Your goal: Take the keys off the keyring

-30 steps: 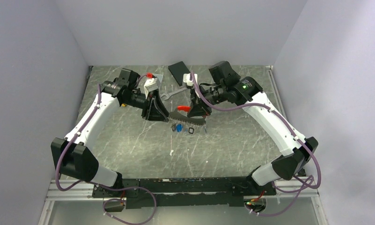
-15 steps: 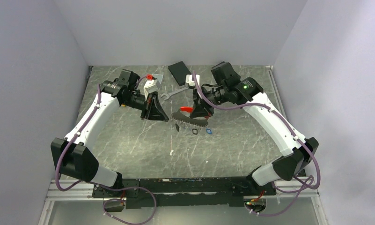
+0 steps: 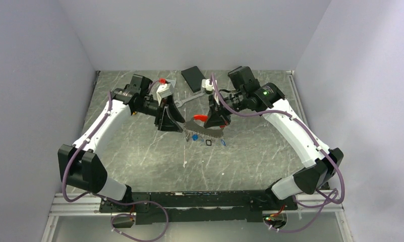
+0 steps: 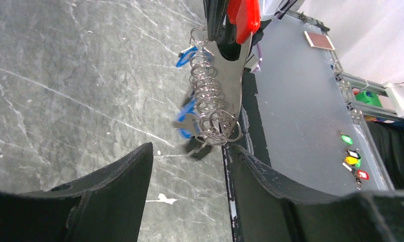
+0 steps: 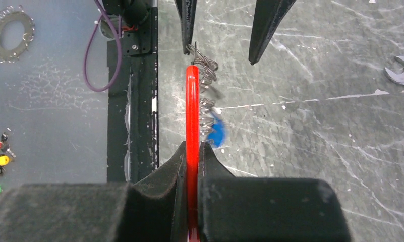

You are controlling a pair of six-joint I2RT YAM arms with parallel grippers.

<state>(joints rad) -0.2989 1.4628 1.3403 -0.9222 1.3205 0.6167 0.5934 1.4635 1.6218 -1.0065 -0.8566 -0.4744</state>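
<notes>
My right gripper (image 5: 192, 148) is shut on the keyring (image 5: 191, 101), a red curved clip seen edge-on. The clip holds a grey metal strip threaded with wire rings (image 4: 217, 96), held above the table. Keys (image 4: 187, 113) with blue heads dangle from the rings, and one blue head (image 5: 217, 132) shows beside the clip. From above, the keyring (image 3: 199, 118) is between the two arms with the keys (image 3: 192, 136) under it. My left gripper (image 4: 189, 151) is open, its fingertips (image 5: 187, 30) flanking the strip's free end without touching it. My left gripper (image 3: 169, 121) faces my right gripper (image 3: 217, 118).
A silver wrench (image 3: 187, 100) lies behind the grippers, and a black rectangular block (image 3: 193, 78) lies near the back wall. A small white fleck (image 3: 184, 164) marks the marbled table in front. The black frame edge (image 5: 131, 101) runs along the table's near side.
My left gripper's jaws have spread wider and it has shifted slightly toward the keyring's free end. The dangling keys have swung a little to the left. My right gripper keeps its hold.
</notes>
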